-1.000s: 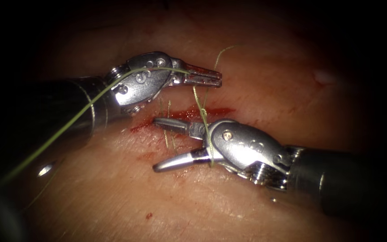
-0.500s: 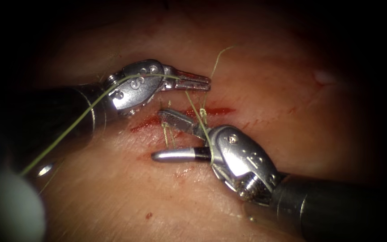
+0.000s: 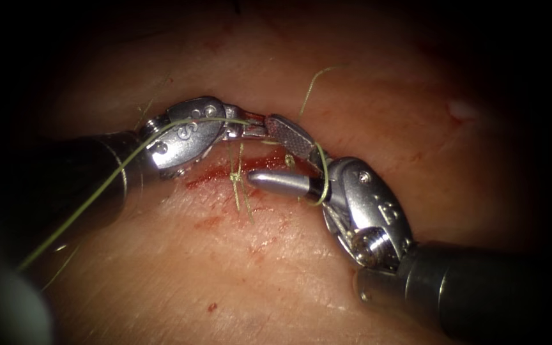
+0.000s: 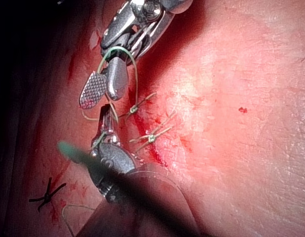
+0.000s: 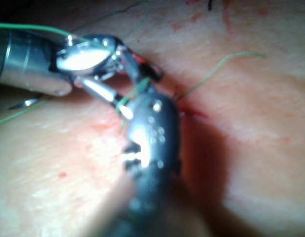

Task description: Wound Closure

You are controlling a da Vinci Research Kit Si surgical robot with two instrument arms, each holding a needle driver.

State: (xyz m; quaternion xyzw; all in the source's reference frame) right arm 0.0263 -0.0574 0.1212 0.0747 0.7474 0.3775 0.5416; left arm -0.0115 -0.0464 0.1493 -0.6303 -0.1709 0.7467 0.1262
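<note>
The tissue has a red cut with two tied green stitches. My left tool comes in from the left, its jaws shut on the green thread, which runs over its body to the lower left. My right tool stands open at the cut, holding nothing, with a thread loop round the base of its jaws. Its upper jaw's ridged face meets the left tool's tip. The left wrist view shows the loop round the open right tool. A thin metal sliver, perhaps the needle, lies on the tissue.
A free thread end curls up on the tissue beyond the cut. Red fluid smears the near side. A dark old stitch sits on the tissue beside the left shaft. A pale blurred shape stands at the lower left.
The right tool has swung up and to the right with the loop round it, bringing its open jaws to the left tool's tip. The left tool has drawn back to the left.
</note>
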